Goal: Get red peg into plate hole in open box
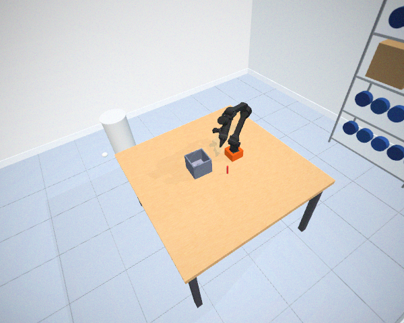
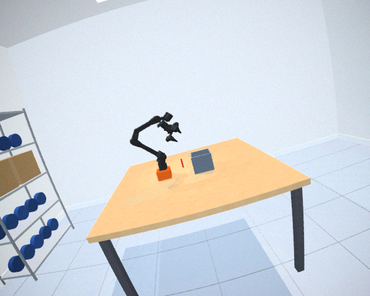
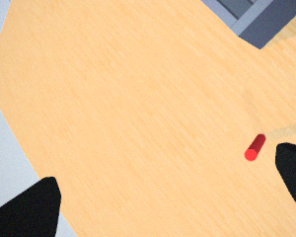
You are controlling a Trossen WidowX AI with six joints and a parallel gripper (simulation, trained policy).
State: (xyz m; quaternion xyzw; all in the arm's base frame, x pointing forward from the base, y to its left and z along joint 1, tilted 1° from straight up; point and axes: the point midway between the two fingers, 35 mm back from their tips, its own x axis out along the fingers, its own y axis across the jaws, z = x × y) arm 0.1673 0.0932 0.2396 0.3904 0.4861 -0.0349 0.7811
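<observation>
Wooden tabletop (image 1: 250, 194) (image 2: 210, 194) (image 3: 113, 99) below; hand (image 1: 217, 138) (image 2: 179, 135) (image 3: 169, 172) wide open, gripping nothing, red peg (image 1: 227, 169) (image 2: 182, 163) (image 3: 256, 147) apart

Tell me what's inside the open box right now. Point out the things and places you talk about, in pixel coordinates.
A pale plate shows at the bottom of the box (image 1: 203, 170) (image 2: 202, 163) (image 3: 282, 19); its near walls cover the rest.
</observation>
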